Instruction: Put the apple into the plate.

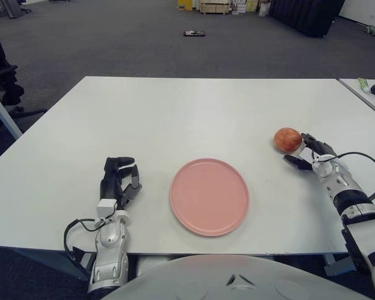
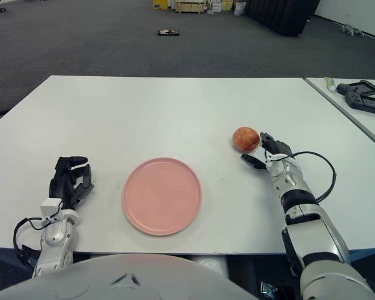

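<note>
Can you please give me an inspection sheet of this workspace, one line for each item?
Surface: white table, bare around the job's things.
Job's things: apple on the table, right of the pink plate; the plate holds nothing.
Clutter: nothing seen on this table.
Hands: right hand beside the apple, fingers spread, not closed on it; left hand left of the plate, fingers curled, holding nothing.
Cables: black cable loops at the right wrist; another at the left forearm.
Surroundings: grey carpet floor; second table at right carrying a black device.
</note>
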